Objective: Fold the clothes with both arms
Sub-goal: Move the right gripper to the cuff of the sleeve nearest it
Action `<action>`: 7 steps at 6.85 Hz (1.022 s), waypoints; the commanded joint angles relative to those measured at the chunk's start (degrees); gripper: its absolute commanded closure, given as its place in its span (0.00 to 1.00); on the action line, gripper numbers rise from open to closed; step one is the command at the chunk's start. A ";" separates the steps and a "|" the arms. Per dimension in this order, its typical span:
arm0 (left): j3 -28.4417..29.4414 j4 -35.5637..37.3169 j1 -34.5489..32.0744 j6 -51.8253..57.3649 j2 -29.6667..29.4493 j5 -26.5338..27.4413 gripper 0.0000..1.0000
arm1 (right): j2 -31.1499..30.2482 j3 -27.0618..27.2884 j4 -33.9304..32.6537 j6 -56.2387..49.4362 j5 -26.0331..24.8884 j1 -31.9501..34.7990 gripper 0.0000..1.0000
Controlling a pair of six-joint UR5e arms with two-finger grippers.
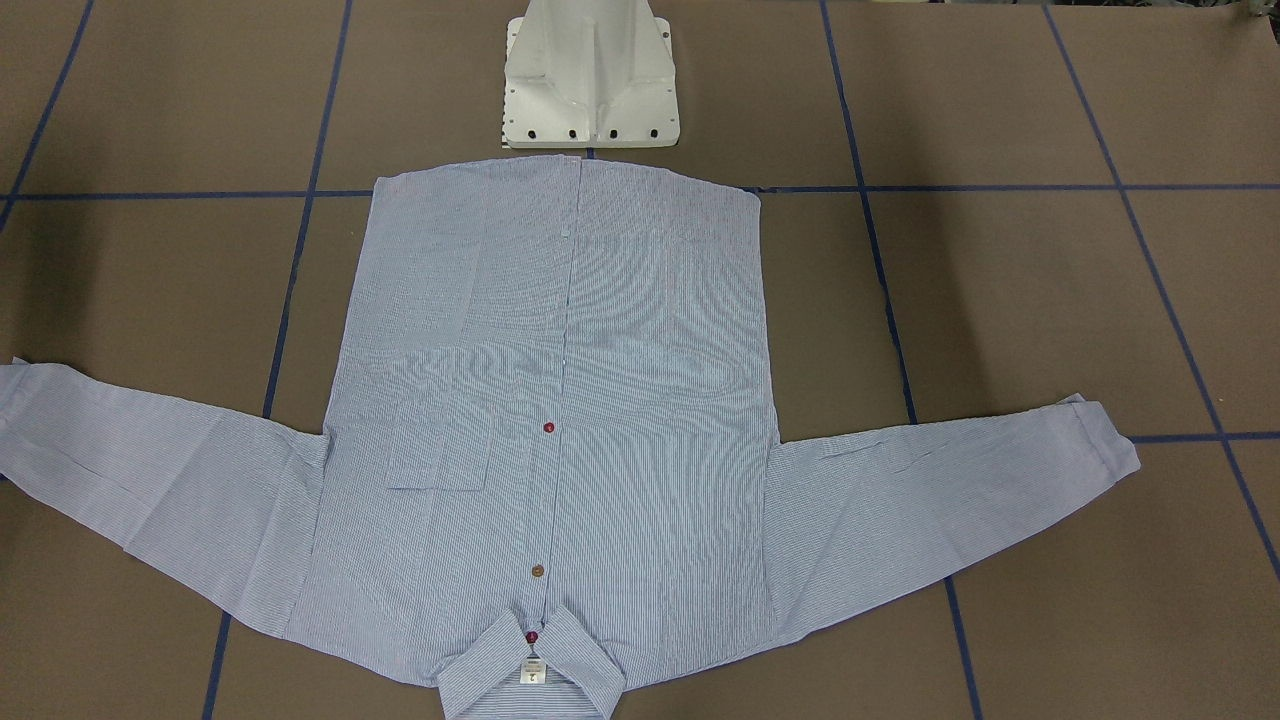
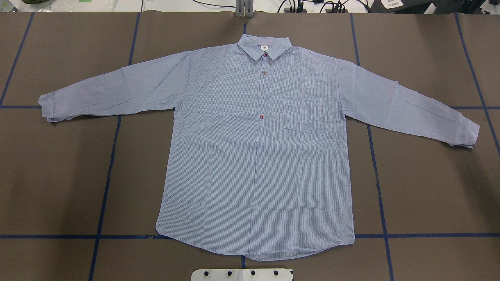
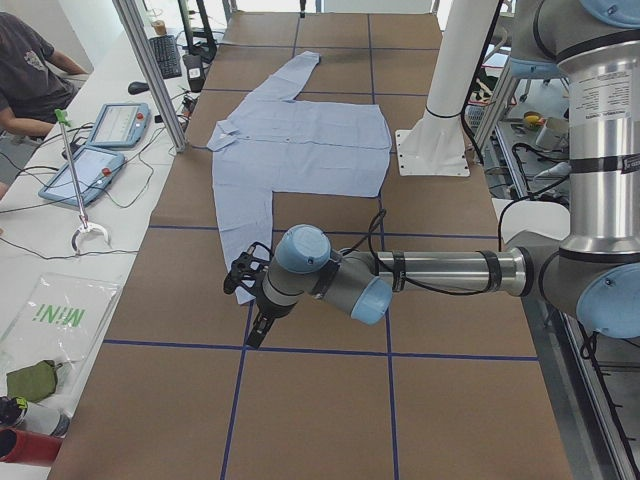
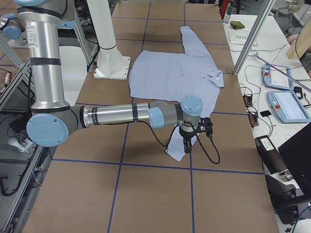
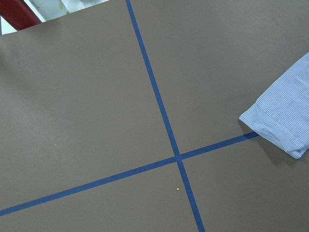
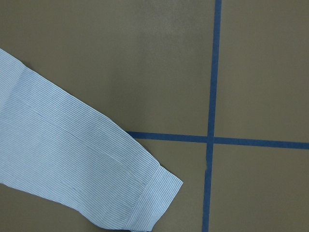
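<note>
The light blue striped shirt lies flat and face up on the brown table, buttoned, with both sleeves spread and the collar on the far side from the robot. It also shows in the front view. Neither arm shows in the overhead or front views. In the left side view my left gripper hangs above bare table just past the near sleeve cuff. In the right side view my right gripper hangs above the other cuff. I cannot tell whether either gripper is open or shut. Neither wrist view shows fingers.
The white pedestal base stands just behind the shirt hem. Blue tape lines grid the brown table cover. A side bench with tablets, cables and a metal post runs along the operators' side, where a person sits.
</note>
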 commanded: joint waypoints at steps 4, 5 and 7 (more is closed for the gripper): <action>-1.16 -1.58 0.31 0.72 2.16 -0.23 0.00 | -7.50 -1.12 10.03 0.87 0.30 0.56 0.00; -1.25 -1.84 0.40 0.54 2.16 -0.32 0.00 | -8.04 -1.82 11.47 1.31 0.48 -0.22 0.00; -1.51 -1.76 0.40 -0.85 1.81 -1.71 0.00 | -8.31 -1.57 11.92 16.93 1.10 -4.94 0.00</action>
